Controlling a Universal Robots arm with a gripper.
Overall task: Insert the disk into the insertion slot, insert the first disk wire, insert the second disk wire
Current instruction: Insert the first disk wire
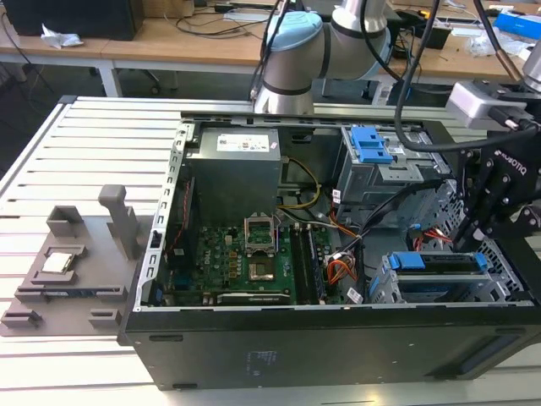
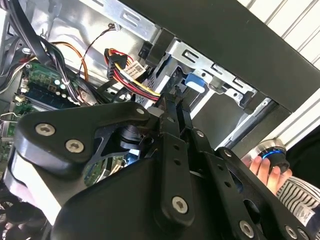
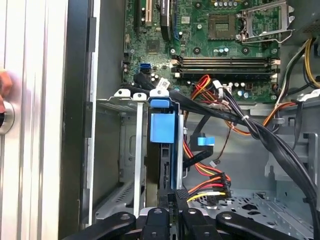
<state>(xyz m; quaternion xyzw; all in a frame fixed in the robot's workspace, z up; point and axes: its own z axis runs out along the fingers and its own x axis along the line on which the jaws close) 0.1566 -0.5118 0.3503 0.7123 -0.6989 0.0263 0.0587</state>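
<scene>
Fingers (image 2: 172, 150) are squeezed together in the second wrist view, just a small gap. The tip of the gripper (image 2: 175, 100) sits right where the red, yellow and black wire bundle (image 2: 135, 75) ends. It's most likely actually pinching something, not just touching. Just past the tip is the blue frame of the disk (image 2: 194, 82), inside the insertion slot (image 2: 210, 62) and tucked against the black wall of the computer case (image 2: 225, 30). Outside the case, a person's hand (image 2: 260, 167) with a striped sleeve (image 2: 295, 197) rests on a round button (image 2: 272, 150).

First wrist view: the disk (image 3: 162, 127) stands on edge between the silver rails (image 3: 137, 150) of the insertion slot, seated inside it. The bundle's dark plug (image 3: 182, 192) is just beside the closed gripper (image 3: 170, 200), at the disk's end.

Exterior view: the gripper (image 1: 473, 228) hangs over the case's near corner on the exterior view's right. It's just above the disk (image 1: 439, 260), which lies in the insertion slot (image 1: 385, 288). The computer case (image 1: 296, 355) sits on 1 slatted table (image 1: 68, 152).
</scene>
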